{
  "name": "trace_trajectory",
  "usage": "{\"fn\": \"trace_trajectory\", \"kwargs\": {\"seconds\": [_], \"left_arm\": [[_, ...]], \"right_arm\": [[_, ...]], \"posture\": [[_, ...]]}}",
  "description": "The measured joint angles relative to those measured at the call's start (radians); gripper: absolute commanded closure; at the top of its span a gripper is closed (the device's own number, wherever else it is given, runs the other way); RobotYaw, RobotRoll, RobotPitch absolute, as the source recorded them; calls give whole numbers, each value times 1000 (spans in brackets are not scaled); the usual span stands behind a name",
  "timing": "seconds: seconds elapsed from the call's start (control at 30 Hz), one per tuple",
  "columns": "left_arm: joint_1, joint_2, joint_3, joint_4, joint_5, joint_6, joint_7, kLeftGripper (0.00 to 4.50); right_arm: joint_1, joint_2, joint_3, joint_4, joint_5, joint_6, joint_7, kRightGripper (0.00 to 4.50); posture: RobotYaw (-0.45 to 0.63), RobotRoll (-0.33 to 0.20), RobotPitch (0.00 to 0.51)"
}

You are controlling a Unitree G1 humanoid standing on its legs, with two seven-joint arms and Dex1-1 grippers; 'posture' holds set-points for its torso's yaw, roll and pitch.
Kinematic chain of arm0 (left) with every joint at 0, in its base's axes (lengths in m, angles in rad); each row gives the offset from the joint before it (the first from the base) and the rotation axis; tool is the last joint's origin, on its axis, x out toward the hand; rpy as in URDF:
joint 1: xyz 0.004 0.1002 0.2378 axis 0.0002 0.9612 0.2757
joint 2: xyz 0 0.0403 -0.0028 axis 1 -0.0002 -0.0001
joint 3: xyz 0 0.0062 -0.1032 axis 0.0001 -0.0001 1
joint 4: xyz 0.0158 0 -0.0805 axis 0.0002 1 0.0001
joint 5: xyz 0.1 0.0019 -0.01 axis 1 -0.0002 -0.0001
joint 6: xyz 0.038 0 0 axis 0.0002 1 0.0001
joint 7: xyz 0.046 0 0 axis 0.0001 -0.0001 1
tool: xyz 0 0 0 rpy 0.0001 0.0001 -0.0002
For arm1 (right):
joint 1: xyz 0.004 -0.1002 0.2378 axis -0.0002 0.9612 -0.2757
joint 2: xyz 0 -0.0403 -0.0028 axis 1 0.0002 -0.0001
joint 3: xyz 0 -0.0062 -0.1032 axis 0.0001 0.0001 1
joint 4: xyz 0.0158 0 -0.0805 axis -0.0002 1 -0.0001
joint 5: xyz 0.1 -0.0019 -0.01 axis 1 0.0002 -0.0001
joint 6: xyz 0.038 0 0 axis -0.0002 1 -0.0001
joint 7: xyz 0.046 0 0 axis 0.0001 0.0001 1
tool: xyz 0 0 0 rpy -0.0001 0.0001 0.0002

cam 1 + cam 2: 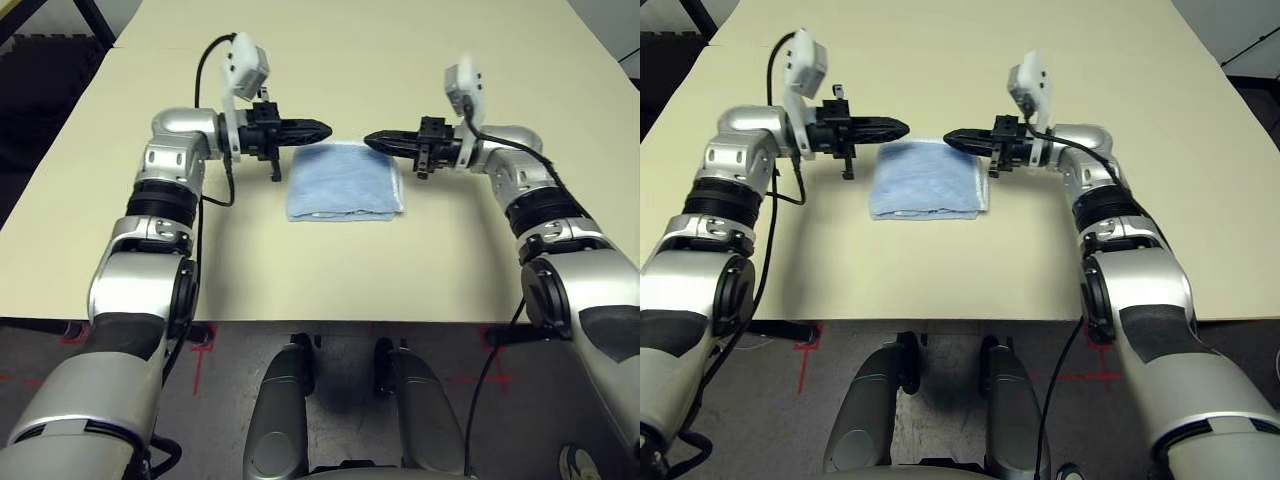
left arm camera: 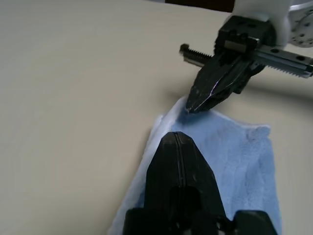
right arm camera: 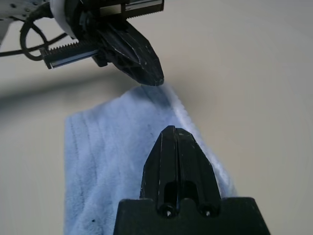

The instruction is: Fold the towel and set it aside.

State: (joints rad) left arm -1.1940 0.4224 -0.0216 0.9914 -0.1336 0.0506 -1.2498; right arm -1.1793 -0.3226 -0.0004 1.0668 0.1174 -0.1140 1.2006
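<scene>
The towel (image 1: 346,181) lies folded on the table (image 1: 400,60), about midway between its side edges. Our left gripper (image 1: 318,128) and right gripper (image 1: 374,142) hover over its far edge, tips facing, both pinched closed and empty. To set it aside, we should open, descend, and pinch all layers together.

A broad, pale cream bench (image 1: 330,270) with a smooth matte top filled most of the view, evenly lit and without glare. Beneath its near edge lay a grey speckled floor (image 1: 240,345) marked with red tape crosses (image 1: 195,352). Dark floor matting (image 1: 45,60) sat beyond the bench's far left corner, and a dark patch showed past the far right corner.
</scene>
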Motion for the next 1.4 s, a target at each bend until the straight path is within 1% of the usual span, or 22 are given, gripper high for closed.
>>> {"fn": "trace_trajectory", "kwargs": {"seconds": [0.17,0.4,0.63,0.93,1.07,1.23,1.3,1.4], "left_arm": [[7,-6,-19,52,52,-16,68,4487],[46,-6,-27,90,85,-51,107,4487],[96,-9,-27,110,101,-110,183,4487],[102,-14,-17,127,99,-119,215,4487],[102,-13,3,128,93,-121,208,4487],[98,-10,41,114,60,-122,158,4487],[96,-10,53,67,37,-121,125,4487],[97,0,66,-48,-8,-99,66,4487]], "right_arm": [[0,7,26,25,-51,3,-86,4500],[34,16,40,58,-103,5,-167,4500],[61,36,41,70,-110,-13,-234,4500],[91,42,32,80,-115,-60,-274,4500],[90,37,1,87,-86,-64,-248,4500],[71,25,-101,97,25,-27,-117,4500],[43,12,-134,92,70,6,-49,4500],[17,-17,-155,66,113,80,38,4500]], "posture": [[-7,0,236],[-9,0,239],[-15,0,243],[-24,0,238],[-26,0,238],[-25,0,238],[-25,0,238],[-25,0,238]]}}
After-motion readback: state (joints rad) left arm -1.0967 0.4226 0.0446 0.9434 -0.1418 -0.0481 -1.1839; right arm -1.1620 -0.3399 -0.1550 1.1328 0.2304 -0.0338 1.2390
